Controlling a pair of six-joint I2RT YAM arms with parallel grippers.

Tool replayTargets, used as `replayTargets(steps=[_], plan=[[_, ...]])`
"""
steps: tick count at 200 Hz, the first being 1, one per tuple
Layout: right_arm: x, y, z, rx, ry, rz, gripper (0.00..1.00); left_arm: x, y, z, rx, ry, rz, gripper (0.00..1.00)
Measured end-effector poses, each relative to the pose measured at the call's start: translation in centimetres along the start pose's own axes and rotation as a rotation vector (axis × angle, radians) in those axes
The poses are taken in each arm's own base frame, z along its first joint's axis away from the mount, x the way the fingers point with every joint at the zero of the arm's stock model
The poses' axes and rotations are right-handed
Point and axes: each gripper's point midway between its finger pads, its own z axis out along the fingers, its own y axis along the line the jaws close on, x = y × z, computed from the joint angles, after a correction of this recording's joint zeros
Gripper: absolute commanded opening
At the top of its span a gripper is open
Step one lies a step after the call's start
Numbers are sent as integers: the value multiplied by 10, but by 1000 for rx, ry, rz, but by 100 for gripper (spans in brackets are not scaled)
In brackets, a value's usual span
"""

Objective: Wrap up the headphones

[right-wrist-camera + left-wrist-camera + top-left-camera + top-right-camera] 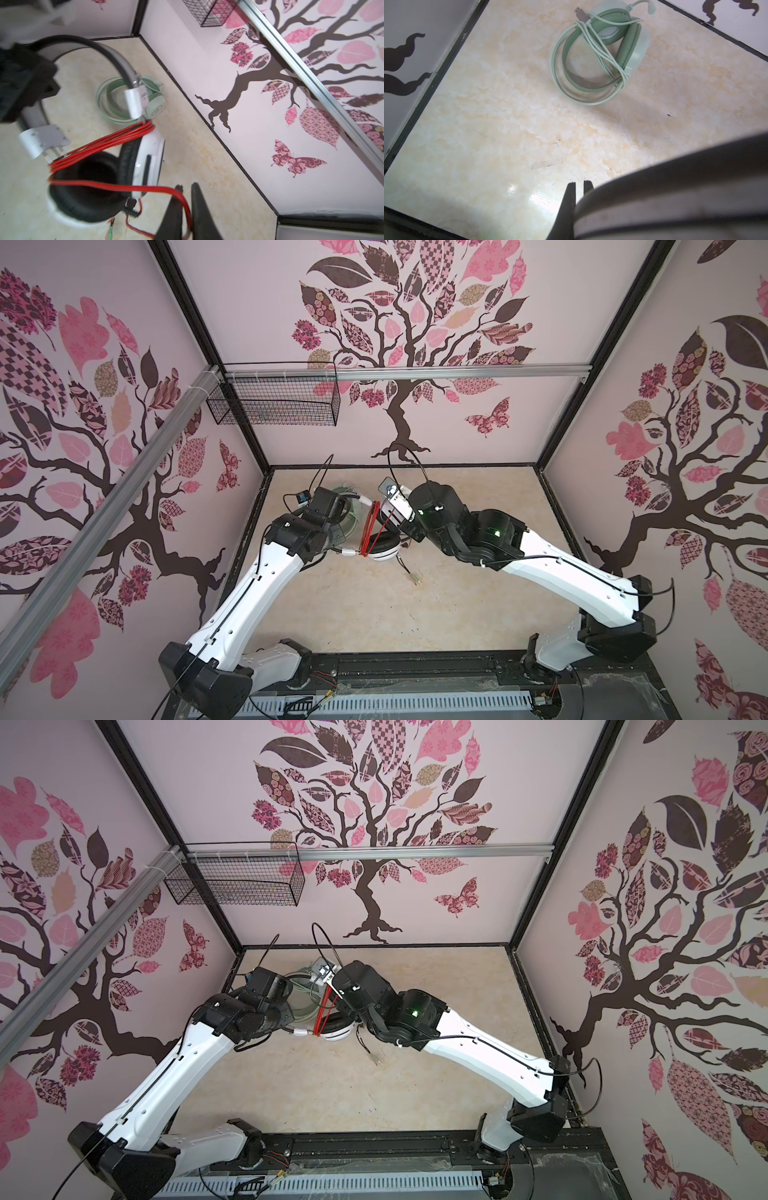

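Checking wrap: white-and-black headphones (384, 553), black pads, orange-red cable (370, 531) coiled several turns across the arms, sit just off table (374, 614) centre toward 10 o'clock. Long axis runs 9–3: headband (675, 197) toward 9, cups (145, 162) toward 3. Left gripper (579, 185) is pinched on the headband at 9. Right gripper (187, 188) is at 3, jaws narrowly parted, cable tail through the gap. Mint-green headphones (633, 47), cable bundled, lie at 10.

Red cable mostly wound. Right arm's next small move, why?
Probably open the right gripper wider and back off: its jaws stand slightly parted around the red cable, several turns bind the white headphones, held by the left gripper; a short tail lies loose.
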Motion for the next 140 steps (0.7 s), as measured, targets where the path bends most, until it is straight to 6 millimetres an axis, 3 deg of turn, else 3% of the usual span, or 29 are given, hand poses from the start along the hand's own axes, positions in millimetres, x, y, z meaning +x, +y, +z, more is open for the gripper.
replayTargets(steps=[7, 19, 48, 63, 86, 102, 124, 140], plan=[[2, -9, 11, 22, 9, 13, 59, 1, -1, -1, 7, 6, 14, 0], [7, -29, 32, 54, 38, 58, 68, 4, -3, -3, 26, 18, 43, 0], [32, -71, 65, 68, 104, 207, 76, 11, -8, -6, 74, 53, 98, 0], [45, -75, 69, 31, 133, 262, 77, 17, -11, -7, 99, 84, 124, 0], [61, -53, 72, -60, 172, 310, 77, 25, -17, -9, 143, 122, 142, 0], [87, -25, 71, -139, 219, 339, 78, 29, -18, -12, 161, 139, 142, 0], [141, 16, 48, -251, 301, 386, 79, 34, -16, -18, 173, 154, 124, 0], [166, 30, 23, -302, 315, 444, 79, 37, -12, -23, 174, 166, 87, 0]])
